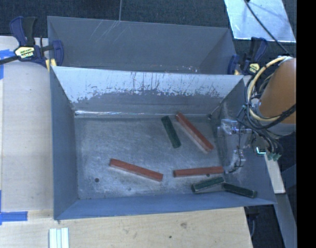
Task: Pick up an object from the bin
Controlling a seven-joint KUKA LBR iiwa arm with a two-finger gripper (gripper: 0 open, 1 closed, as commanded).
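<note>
Bin [63, 149]: grey metal, with six short sticks lying flat inside.
Near right corner: the front green stick [208, 184] and the corner green stick [239, 190], both dark, with their ends close together.
Just behind them: the right red-brown stick [198, 172]. The left red-brown stick [136, 169] lies well apart from it.
Far part: the back green stick [170, 132] and the back red-brown stick [194, 132], both slanted and side by side.
Gripper [234, 164]: low at the bin's right side, at the right end of the right red-brown stick. I cannot tell if it touches it.
Gripper state: I cannot tell whether it is open or closed.
</note>
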